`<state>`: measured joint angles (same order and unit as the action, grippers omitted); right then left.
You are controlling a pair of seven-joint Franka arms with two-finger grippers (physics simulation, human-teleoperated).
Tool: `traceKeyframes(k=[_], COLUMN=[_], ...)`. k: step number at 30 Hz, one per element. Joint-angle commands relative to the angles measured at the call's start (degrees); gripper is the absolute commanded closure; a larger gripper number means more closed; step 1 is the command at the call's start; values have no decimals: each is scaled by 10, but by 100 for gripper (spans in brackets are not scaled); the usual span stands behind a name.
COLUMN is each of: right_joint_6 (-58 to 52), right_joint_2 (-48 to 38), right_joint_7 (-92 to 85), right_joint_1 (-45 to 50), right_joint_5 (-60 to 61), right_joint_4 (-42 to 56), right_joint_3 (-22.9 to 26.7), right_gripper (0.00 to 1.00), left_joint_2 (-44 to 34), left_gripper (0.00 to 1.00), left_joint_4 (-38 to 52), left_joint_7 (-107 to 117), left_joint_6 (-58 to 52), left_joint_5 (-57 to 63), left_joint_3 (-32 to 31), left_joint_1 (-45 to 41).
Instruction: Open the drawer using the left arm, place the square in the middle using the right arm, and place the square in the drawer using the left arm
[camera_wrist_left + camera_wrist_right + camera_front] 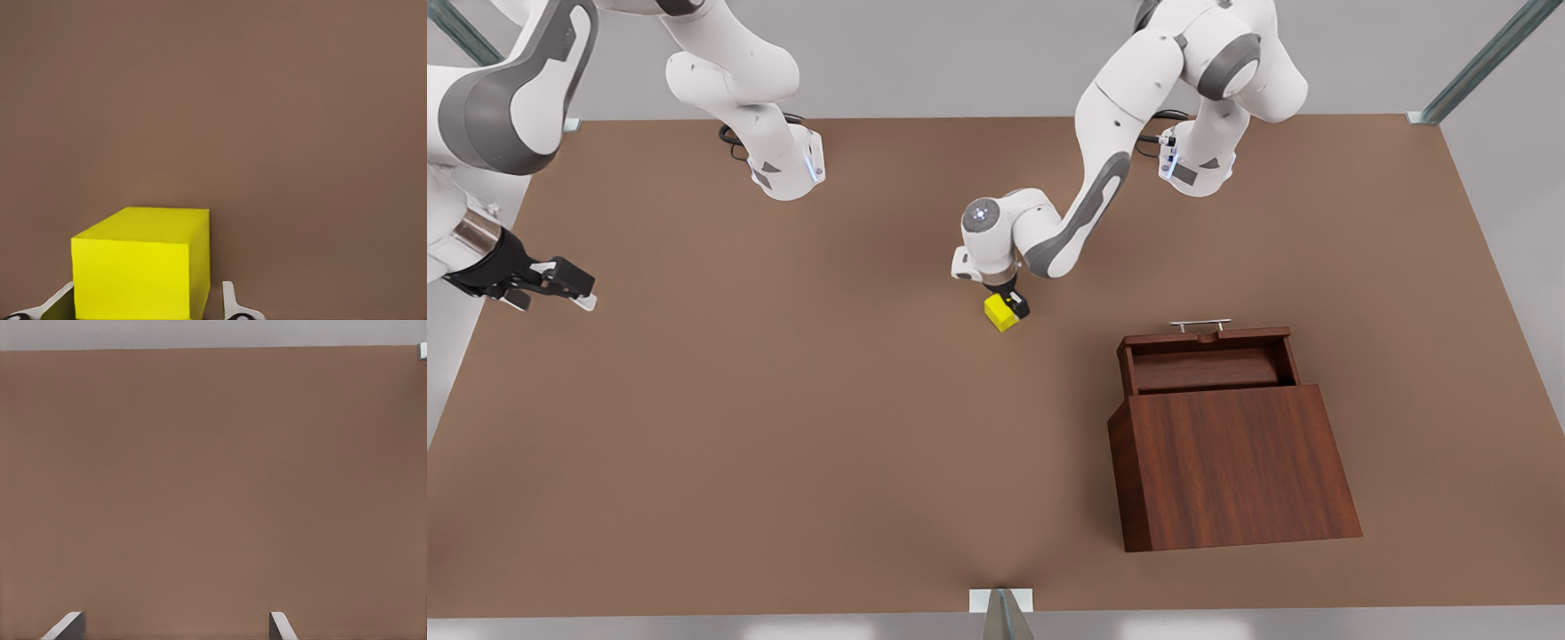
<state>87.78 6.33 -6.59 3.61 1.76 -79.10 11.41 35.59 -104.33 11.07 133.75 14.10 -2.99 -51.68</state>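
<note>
Claw 1, the right claw (560, 286), waits at the front view's left over bare bench (783, 427), its fingers spread on nothing. Mid-bench the left claw (1012, 309) straddles the square (1000, 313) — whether it has clamped yet I cannot tell (fingertips (230, 303) flank it closely). Further right the drawer (1200, 360) stands pulled out. Step 3 looks underway: lift, carry, release inside.

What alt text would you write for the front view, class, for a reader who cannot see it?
Mid-table, the left gripper is down at the yellow square, its fingers on either side of it. At the front view's right, the drawer of a wooden cabinet stands open. The right gripper waits, open, at the table's far left edge.
</note>
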Motion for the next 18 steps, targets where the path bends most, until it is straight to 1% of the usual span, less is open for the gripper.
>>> traceKeyframes(k=[1,6,7,8,9,10,13,18], right_joint_6=[0,-3,-4,-5,-6,-8,-9,-8], right_joint_2=[0,2,1,1,1,1,2,2], right_joint_7=[0,-1,-1,-1,-1,-1,-1,-1], right_joint_1=[1,3,3,3,3,3,2,3], right_joint_5=[0,1,1,1,1,1,1,1], right_joint_4=[0,-1,-1,-1,-1,-1,-1,-2], right_joint_3=[0,-2,-2,-2,-2,-2,-2,-2], right_gripper=[0,0,0,0,0,0,0,0], left_joint_2=[0,14,15,15,15,15,13,10], left_gripper=[0,0,2,8,19,22,27,29], left_joint_4=[0,1,0,0,1,1,3,7], left_joint_7=[0,0,0,0,1,3,6,6], left_joint_6=[0,14,20,20,20,20,18,13], left_joint_5=[1,1,1,1,1,1,1,1], left_joint_3=[0,3,3,3,4,4,4,4], left_joint_1=[0,0,0,0,0,0,0,0])
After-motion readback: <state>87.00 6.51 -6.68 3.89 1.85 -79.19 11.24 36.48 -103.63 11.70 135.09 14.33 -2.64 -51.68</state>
